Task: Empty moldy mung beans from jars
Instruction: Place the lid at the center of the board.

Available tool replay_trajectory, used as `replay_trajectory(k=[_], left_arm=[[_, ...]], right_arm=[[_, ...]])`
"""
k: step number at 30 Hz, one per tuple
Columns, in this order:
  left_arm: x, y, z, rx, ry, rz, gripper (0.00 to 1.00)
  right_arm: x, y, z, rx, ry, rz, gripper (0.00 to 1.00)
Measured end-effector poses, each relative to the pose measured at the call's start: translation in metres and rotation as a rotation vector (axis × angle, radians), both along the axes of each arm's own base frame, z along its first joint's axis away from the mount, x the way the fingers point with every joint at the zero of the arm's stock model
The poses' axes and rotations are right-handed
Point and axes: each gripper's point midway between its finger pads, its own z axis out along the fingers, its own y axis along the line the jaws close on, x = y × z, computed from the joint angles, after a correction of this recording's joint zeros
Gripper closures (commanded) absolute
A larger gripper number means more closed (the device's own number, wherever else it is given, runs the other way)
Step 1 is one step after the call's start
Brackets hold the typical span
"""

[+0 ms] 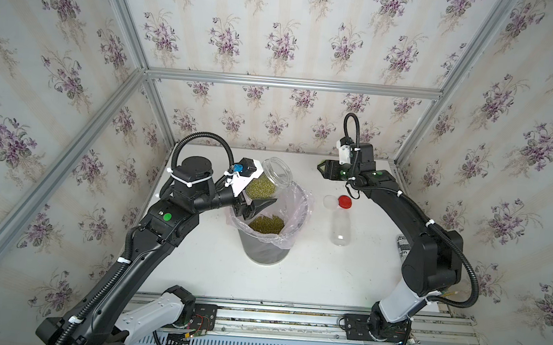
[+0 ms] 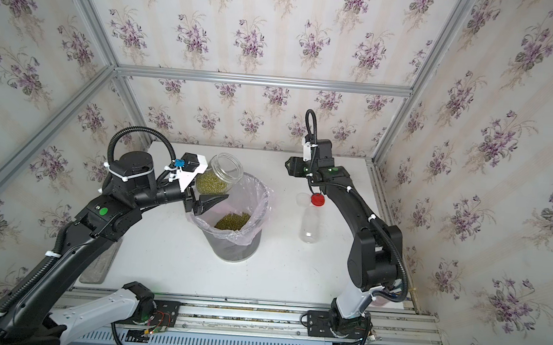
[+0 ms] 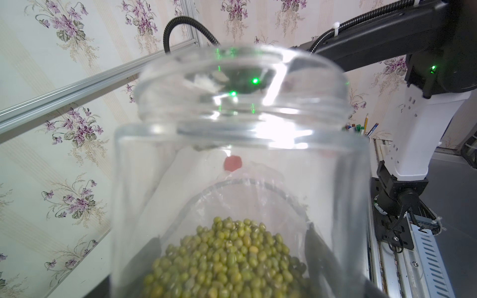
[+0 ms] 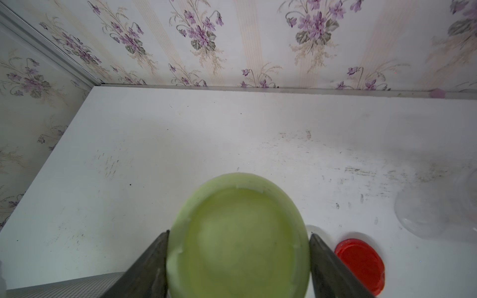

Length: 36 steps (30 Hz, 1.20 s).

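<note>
White scuffed bench (image 1: 310, 278), floral-papered walls (image 1: 279, 44). Lined bin (image 1: 261, 250) mid-bench, holding beans. Left jaws pinch open jar (image 1: 278, 172) of mung beans (image 1: 260, 185) above bin's 11 o'clock rim. Right jaws pinch green lid (image 4: 237, 237) at 1 o'clock. Empty jar (image 1: 341, 225) and red lid (image 1: 344, 202) at bin's 3 o'clock.

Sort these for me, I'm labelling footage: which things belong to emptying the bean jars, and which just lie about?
Job: bean jar in left claw, beans, lined bin, green lid in right claw, empty jar, red lid, white lid.
Lying about: printed can.
</note>
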Motion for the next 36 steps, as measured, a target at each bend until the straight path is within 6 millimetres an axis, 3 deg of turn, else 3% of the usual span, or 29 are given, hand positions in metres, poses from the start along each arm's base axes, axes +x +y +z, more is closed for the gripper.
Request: replay_trajectory(k=[4, 10, 14, 17, 21, 26, 32, 36], left_arm=[[0.0, 0.0, -0.001, -0.001, 0.006, 0.001, 0.99], [0.0, 0.0, -0.005, 0.0, 0.016, 0.0, 0.99], [0.0, -0.001, -0.005, -0.003, 0.022, 0.001, 0.99], [0.001, -0.001, -0.005, -0.006, 0.022, 0.001, 0.99], [0.0, -0.001, -0.005, -0.008, 0.017, 0.001, 0.99], [-0.002, 0.0, -0.003, -0.013, 0.008, 0.001, 0.99], [0.0, -0.001, -0.005, -0.013, 0.014, 0.002, 0.99], [0.001, -0.001, -0.004, -0.016, 0.014, 0.002, 0.99]], right_arm=[[-0.01, -0.015, -0.02, -0.013, 0.036, -0.062, 0.43], [-0.04, -0.08, -0.027, -0.011, 0.056, -0.262, 0.43], [-0.067, -0.121, -0.059, -0.007, 0.147, -0.387, 0.43], [-0.075, -0.142, -0.084, -0.027, 0.208, -0.47, 0.43], [-0.088, -0.154, -0.112, -0.03, 0.281, -0.528, 0.43], [-0.094, -0.185, -0.14, -0.036, 0.338, -0.641, 0.44], [-0.09, -0.194, -0.167, -0.036, 0.394, -0.675, 0.44], [-0.084, -0.198, -0.173, -0.032, 0.399, -0.689, 0.44]])
